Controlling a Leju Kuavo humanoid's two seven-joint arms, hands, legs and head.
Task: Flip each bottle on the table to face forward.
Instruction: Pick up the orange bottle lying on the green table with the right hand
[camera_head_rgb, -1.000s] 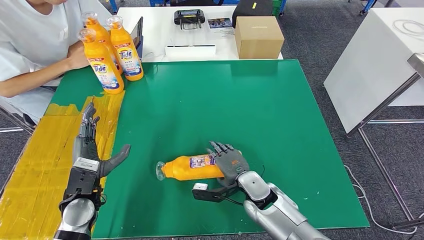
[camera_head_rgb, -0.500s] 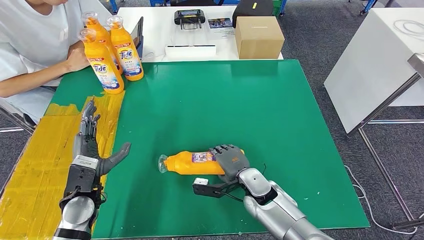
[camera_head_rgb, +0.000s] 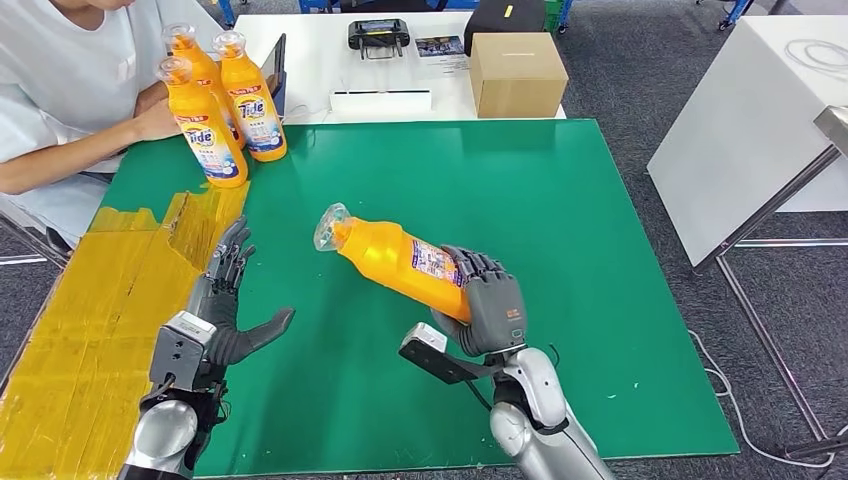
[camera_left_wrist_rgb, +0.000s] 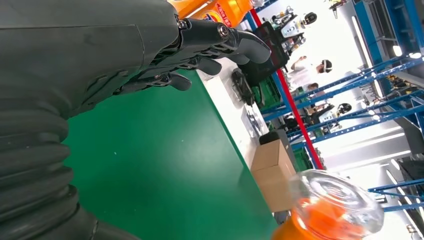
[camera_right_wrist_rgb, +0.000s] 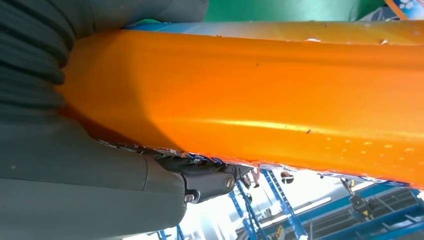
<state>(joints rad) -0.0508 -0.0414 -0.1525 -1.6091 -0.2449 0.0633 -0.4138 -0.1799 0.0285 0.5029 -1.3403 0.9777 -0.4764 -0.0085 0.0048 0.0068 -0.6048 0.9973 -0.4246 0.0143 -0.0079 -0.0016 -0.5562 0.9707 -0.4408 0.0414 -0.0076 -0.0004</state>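
held bottle (camera_head_rgb: 400, 258): base hidden by right hand (camera_head_rgb: 490, 305) | person (camera_head_rgb: 70, 80): cut off by frame edge

Orange bottle (camera_right_wrist_rgb: 260, 95), smooth side, spanning the frame; gripped by the right hand (camera_right_wrist_rgb: 100, 185), grey thumb beneath. Green table surface (camera_right_wrist_rgb: 280, 10) beyond; blue racking (camera_right_wrist_rgb: 280, 205) behind.

Orange bottle (camera_head_rgb: 402, 258) tilted above mat; three (camera_head_rgb: 218, 108) upright.
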